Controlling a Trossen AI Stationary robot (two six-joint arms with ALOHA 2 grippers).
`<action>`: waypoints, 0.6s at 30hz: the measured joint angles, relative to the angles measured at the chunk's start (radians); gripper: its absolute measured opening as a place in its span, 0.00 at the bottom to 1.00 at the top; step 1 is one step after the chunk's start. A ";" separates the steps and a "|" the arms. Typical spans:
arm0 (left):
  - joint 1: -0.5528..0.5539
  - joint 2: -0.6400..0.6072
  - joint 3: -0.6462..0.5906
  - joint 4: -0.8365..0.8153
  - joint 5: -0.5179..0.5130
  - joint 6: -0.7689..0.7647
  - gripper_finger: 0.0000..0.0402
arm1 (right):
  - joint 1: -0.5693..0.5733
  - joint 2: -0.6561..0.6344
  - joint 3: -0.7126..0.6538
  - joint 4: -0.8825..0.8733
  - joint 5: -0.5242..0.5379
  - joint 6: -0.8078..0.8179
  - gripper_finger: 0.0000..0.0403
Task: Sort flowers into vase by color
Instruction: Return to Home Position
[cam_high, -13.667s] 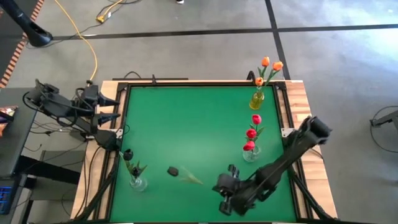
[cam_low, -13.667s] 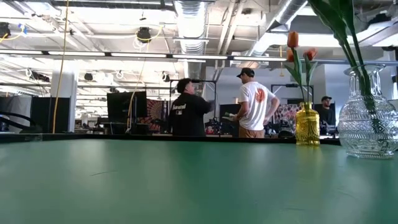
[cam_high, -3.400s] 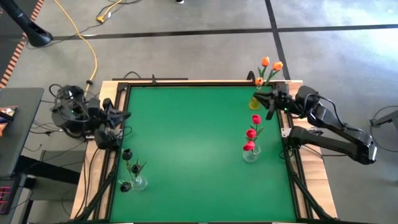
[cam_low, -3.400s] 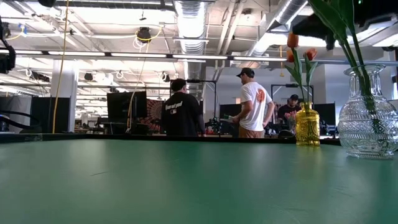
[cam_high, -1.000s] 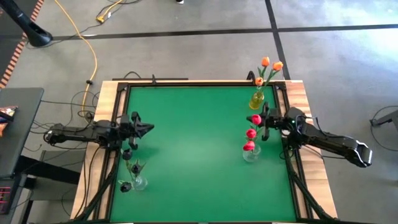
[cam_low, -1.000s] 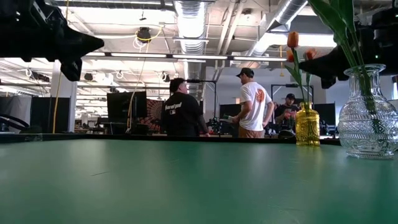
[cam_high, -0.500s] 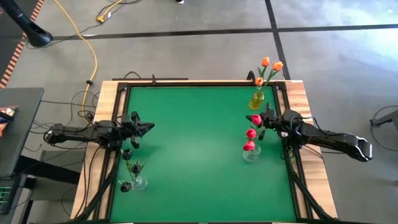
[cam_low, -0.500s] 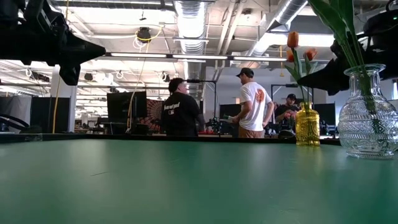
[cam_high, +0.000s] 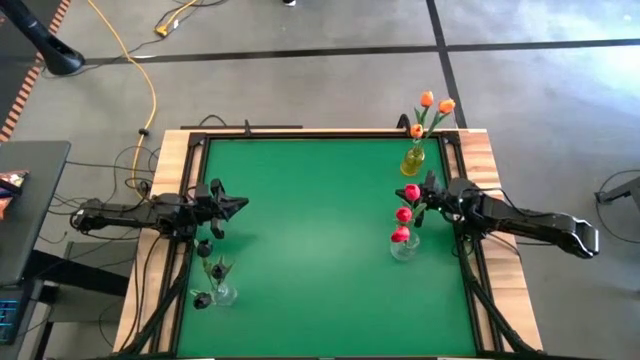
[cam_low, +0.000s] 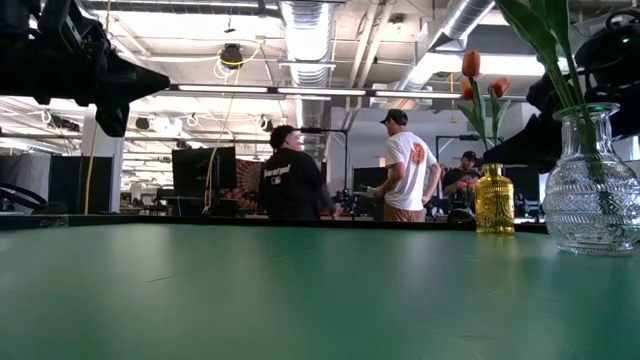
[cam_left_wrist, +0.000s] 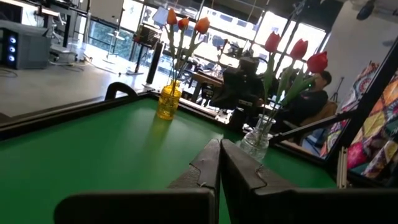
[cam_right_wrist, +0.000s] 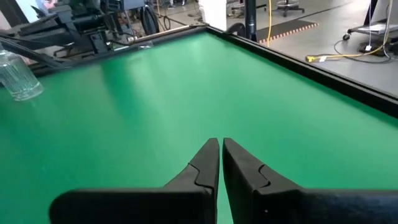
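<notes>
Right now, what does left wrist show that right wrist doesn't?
Only left wrist: the yellow vase of orange tulips and a clear vase of red tulips, with the right arm between them. Only right wrist: the other clear vase, its flowers cut off, and the left arm. Both: the green table and a shut pincer up front, the left pincer or the right pincer.

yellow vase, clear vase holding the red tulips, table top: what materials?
Yellow vase: translucent amber-yellow, glossy, likely glass, maybe plastic. Clear vase: transparent with a cut, beaded pattern, pressed glass or acrylic. Table top: matte green, faint sheen, smooth board or mat; cannot tell which.
</notes>
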 joint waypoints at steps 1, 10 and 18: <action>0.000 0.000 0.000 0.000 0.000 0.002 0.00 | 0.000 0.000 0.000 -0.001 0.000 0.000 0.12; 0.000 0.000 -0.001 0.000 0.000 0.004 0.00 | 0.000 0.000 0.001 -0.007 0.000 -0.002 0.12; 0.000 0.000 -0.001 0.000 0.000 0.004 0.00 | 0.000 0.001 0.002 -0.008 -0.001 -0.002 0.12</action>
